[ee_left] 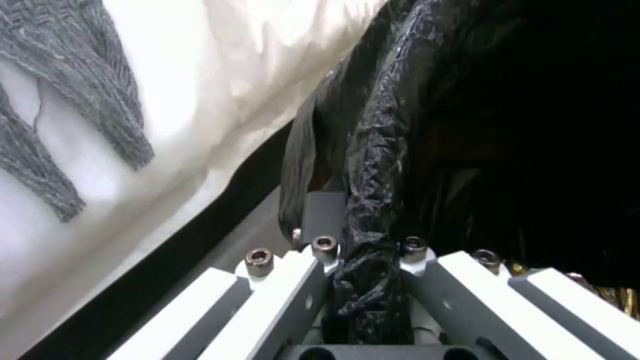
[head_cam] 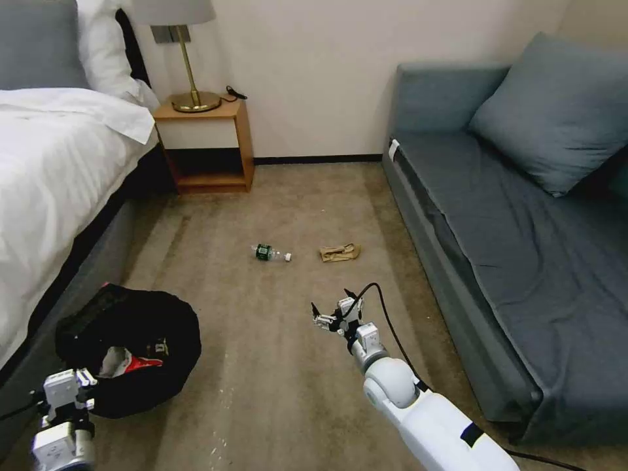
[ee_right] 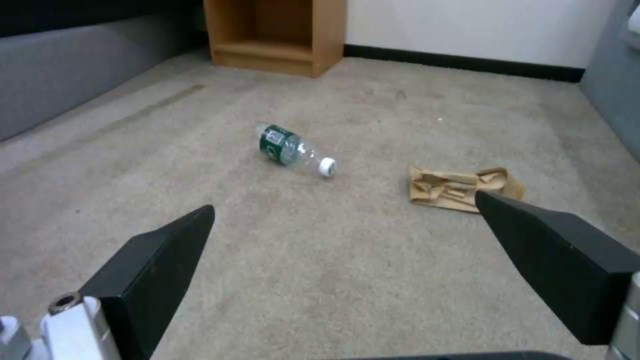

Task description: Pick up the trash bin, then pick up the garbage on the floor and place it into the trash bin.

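The trash bin (head_cam: 140, 330), round and lined with a crinkly black bag, hangs low at the left beside the bed. My left gripper (head_cam: 84, 378) is shut on its near rim; the left wrist view has the bag (ee_left: 373, 200) pinched at the left gripper (ee_left: 363, 240). A red-and-white wrapper (head_cam: 134, 362) lies inside the bin. On the carpet ahead lie two pieces of garbage: a clear green-labelled bottle (head_cam: 269, 252) (ee_right: 293, 148) and a crumpled tan paper wrapper (head_cam: 340, 252) (ee_right: 460, 188). My right gripper (head_cam: 325, 318) (ee_right: 345, 204) hovers open over the carpet, short of both, holding nothing.
A bed with white sheets (head_cam: 52, 163) runs along the left, and a grey-blue sofa (head_cam: 510, 248) along the right. A wooden nightstand (head_cam: 206, 140) with a brass lamp (head_cam: 190, 59) stands at the back wall. Open carpet (head_cam: 275, 379) lies between bed and sofa.
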